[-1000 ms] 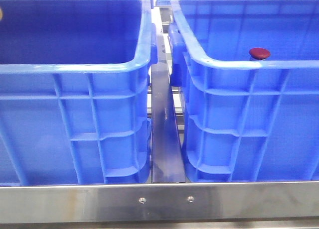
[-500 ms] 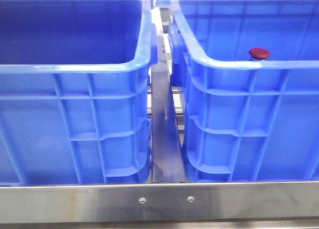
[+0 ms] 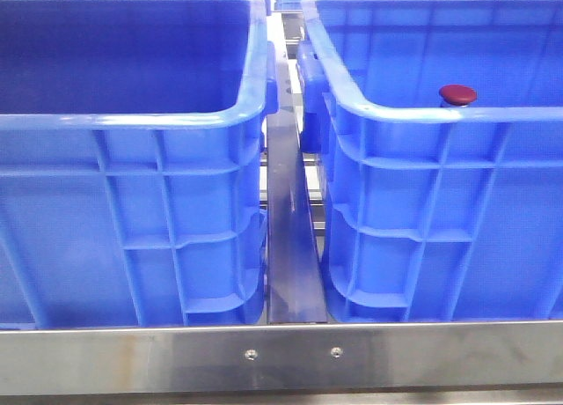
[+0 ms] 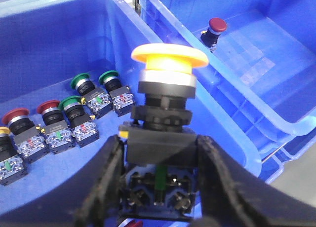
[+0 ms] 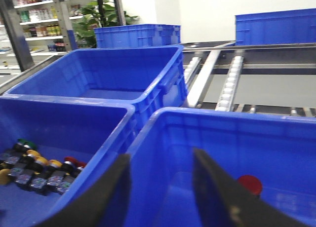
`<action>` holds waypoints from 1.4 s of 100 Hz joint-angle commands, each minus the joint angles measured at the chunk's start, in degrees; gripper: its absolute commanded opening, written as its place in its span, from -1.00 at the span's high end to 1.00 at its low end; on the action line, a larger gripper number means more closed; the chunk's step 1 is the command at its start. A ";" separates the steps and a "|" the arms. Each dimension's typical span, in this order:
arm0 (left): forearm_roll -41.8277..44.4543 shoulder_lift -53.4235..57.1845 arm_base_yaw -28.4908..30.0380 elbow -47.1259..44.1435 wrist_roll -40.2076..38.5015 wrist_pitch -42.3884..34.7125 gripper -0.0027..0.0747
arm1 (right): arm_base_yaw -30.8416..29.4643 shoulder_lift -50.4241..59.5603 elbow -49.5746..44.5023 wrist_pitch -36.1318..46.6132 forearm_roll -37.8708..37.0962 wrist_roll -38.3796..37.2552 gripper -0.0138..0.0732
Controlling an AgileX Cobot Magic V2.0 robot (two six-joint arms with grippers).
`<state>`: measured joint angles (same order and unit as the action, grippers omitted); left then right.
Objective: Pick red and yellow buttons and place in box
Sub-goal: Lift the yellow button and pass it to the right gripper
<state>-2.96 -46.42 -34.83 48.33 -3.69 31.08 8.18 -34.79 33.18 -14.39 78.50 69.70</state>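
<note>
Nearest to me in the left wrist view, my left tool is closed on the yellow button: both black fingers press the square black body at lower centre, and the orange-yellow dome stands upright above them. I judge the hold sound, since the pads sit on flat sides rather than on the smooth cap.

Just beyond, in the left part of that frame, the source crate holds a row of spare buttons, red, green and yellow, lying on its floor. Further off, at upper right, the target box already holds the red button, resting near its far wall. The front view shows that dark red cap peeping over the near rim of the right-hand crate, right of centre.

My right tool hangs open and empty over that box, its fingers apart at the bottom of its frame, with the red cap at lower right.

So the step in hand, as I read it, is carrying the yellow button across to the box. To do it well I would keep the button high enough to clear both blue rims and the steel table rail between the crates, hold it upright, lower it onto bare floor apart from the red one, and open only once low, so it does not bounce or roll.
</note>
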 commanded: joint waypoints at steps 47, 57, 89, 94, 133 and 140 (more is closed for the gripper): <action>-0.21 0.31 -0.38 1.73 -0.08 -4.26 0.91 | 0.59 -18.93 8.88 -39.05 25.72 0.31 -0.44; -0.21 0.31 -0.38 1.73 -0.08 -4.26 0.91 | 3.55 -26.18 12.95 -43.73 26.94 0.31 -0.44; -0.21 0.31 -0.38 1.73 -0.08 -4.26 0.91 | 18.14 -41.65 25.31 -38.40 27.38 0.00 -0.44; -0.21 0.31 -0.38 1.73 -0.08 -4.26 0.91 | 18.76 -43.40 26.79 -37.63 27.79 -0.41 -0.44; -0.21 0.31 -0.38 1.73 -0.08 -4.26 0.91 | 23.81 -53.72 36.22 -38.16 27.90 -2.16 -0.44; -0.21 0.31 -0.38 1.73 -0.08 -4.26 0.91 | 24.74 -55.01 37.48 -38.02 27.90 -2.29 -0.44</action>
<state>-2.96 -46.42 -34.83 48.33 -3.69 31.08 32.05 -90.72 67.55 -50.45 101.49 67.43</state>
